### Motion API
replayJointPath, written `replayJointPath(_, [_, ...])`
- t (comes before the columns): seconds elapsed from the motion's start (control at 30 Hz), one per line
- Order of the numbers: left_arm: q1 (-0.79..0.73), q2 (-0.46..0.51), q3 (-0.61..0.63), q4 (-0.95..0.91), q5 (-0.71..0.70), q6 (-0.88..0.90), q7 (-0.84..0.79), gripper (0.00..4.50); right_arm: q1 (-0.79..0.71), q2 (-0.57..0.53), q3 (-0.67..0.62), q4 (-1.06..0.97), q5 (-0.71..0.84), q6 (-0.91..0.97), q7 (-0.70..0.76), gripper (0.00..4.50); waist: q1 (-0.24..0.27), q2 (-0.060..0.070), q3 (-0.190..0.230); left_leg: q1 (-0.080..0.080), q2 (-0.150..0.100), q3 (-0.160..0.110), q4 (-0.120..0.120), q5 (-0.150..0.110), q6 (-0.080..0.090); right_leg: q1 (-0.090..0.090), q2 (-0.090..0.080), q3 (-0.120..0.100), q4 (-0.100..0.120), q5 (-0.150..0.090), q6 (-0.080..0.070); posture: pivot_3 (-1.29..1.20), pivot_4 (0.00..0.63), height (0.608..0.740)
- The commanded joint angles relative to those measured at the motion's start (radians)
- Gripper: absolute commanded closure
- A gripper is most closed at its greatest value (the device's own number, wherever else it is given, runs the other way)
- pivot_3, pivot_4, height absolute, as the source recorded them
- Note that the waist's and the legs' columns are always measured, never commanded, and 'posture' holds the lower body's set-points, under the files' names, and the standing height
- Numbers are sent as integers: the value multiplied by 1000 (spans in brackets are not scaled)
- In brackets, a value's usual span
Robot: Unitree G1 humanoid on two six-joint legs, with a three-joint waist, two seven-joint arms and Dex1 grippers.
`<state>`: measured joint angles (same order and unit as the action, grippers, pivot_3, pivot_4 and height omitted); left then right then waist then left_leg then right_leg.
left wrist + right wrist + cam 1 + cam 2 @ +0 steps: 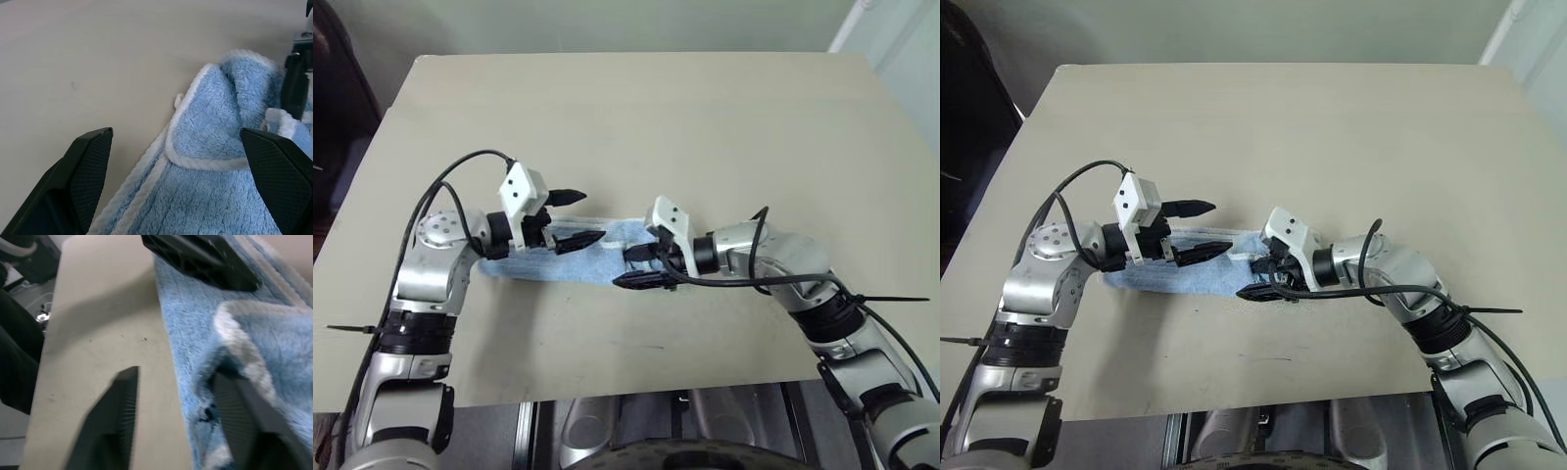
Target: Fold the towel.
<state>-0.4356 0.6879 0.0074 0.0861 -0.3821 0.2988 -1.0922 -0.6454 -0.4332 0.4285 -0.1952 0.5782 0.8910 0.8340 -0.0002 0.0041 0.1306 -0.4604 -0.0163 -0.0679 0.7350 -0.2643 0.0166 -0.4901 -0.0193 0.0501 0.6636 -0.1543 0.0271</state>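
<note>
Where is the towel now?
In the left eye view the towel lies on the table near its front middle, between the left gripper and right gripper.

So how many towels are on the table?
1. One light blue towel lies on the table, near its middle, between the left hand and the right hand. No other towel is in sight.

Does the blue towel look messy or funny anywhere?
A little. The towel lies in a long strip on the table, and the end by the right gripper is bunched up with its white edge curled over, not flat. Nothing is torn or spilled.
</note>
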Motion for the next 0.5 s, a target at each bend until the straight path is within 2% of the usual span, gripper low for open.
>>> replayJointPath(0.03, [-3, 9, 27, -17, -4, -18, -5, 0, -27, 16, -133, -46, 78, -10, 28, 619, 0, 0, 0, 0, 0, 0, 0, 0, 0, 0, 0, 0, 0, 0, 0, 0, 150, 703])
replayJointPath(0.27, [-32, 4, 17, -45, -15, 18, 8, 0, -53, -7, -342, -146, 254, 130, -23, 619, 1, 0, 0, -1, 0, 0, -1, 5, -9, -1, 0, 0, 0, -1, -1, 0, 150, 703])
replayJointPath(0.33, [-37, 1, 13, -51, -17, 26, 9, 0, -34, -41, -351, -168, 246, 140, -27, 619, 1, 0, 0, -1, 0, 0, -1, 5, -10, -1, 0, 0, 0, -1, -1, 0, 150, 703])
replayJointPath(0.5, [-44, -4, -1, -60, -27, 49, -13, 0, 69, -207, -385, -217, 297, 273, -6, 619, 6, 0, 0, -1, 0, 0, -1, 5, -10, 0, 0, 1, 0, -1, -1, 0, 150, 703])
